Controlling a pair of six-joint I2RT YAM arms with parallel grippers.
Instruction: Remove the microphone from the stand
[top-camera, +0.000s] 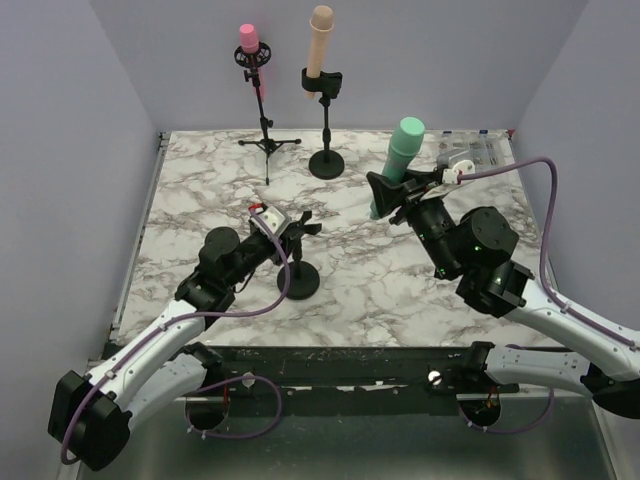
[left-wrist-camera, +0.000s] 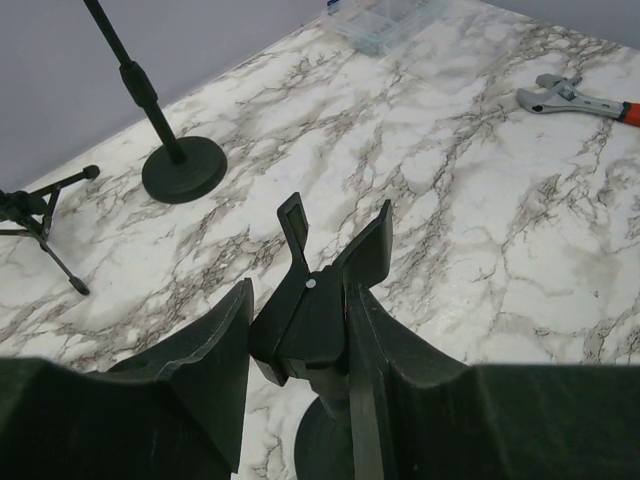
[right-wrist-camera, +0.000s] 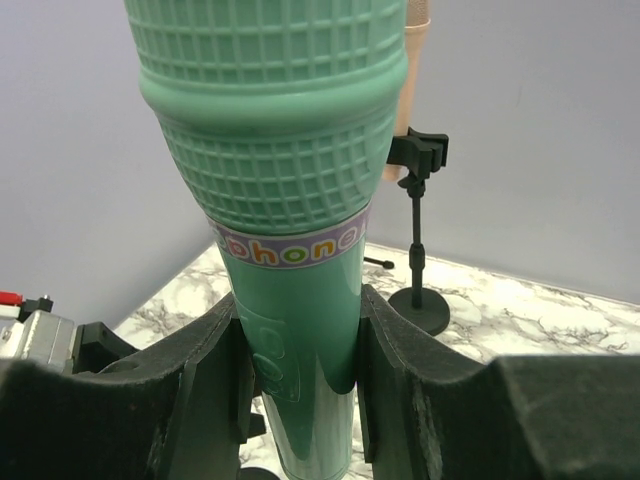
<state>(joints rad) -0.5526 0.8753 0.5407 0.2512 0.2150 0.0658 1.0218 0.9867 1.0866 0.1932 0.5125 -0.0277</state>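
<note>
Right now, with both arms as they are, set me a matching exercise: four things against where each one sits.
Things:
1. green microphone
2. pink microphone
3. beige microphone
4. empty clip

Places:
A. in the back round-base stand
B. between the fingers of the left gripper
C. on the tripod stand
D. held by the right gripper

Pairs: 1-D, 2-C, 3-A, 4-B
</note>
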